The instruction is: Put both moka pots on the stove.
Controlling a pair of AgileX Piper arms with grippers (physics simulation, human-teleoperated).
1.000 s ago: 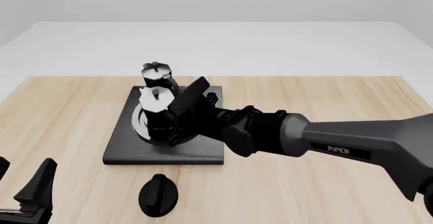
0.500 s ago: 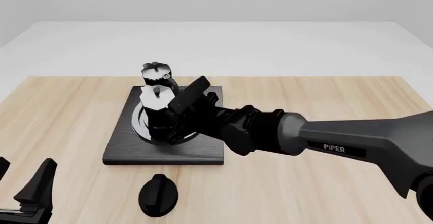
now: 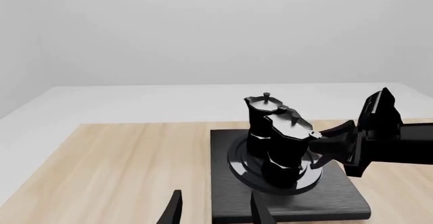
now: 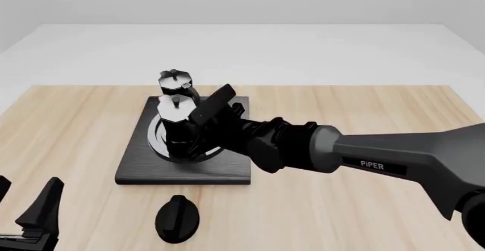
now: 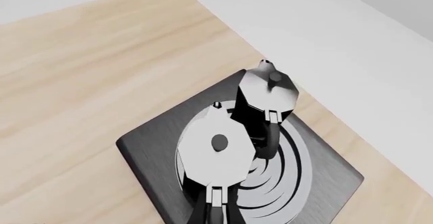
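A: So, stove (image 4: 136, 168) sits mid-table, rings up. Both pots are over it: near pot (image 4: 176, 127) on the rings, far pot (image 4: 175, 84) just behind, near the back edge.

B: Are they touching?

A: Can't tell from the front view; they overlap there. The right wrist view shows them close together, the far pot (image 5: 268, 95) up by the slab's rear corner, the near pot (image 5: 215, 155) toward the rings' centre.

B: Right gripper (image 4: 203, 127)?

A: At the near pot's handle side, the arm reaching in low and angled from the right. Probably so the fingers meet the handle, the one part that sticks out. Whether it's pinching the handle or has let go, I can't tell; the left wrist view shows the gripper (image 3: 335, 140) right against the pot (image 3: 284, 148), but the contact is too dark to read.

B: Left gripper (image 4: 26, 214)?

A: Parked at the near left corner, well apart from everything, fingers spread and holding nothing. It looks kept clear of the other arm's reach.

B: Anything else on the table?

A: A black oval knob (image 4: 176, 219) lies in front of the stove, off the slab.

B: Writing?

A: "PiPER" in white on the right arm (image 4: 375, 164). Nothing legible on pots or stove.

B: Progress?

A: Both pots look placed; I'd say only a clean release and withdrawal remain.
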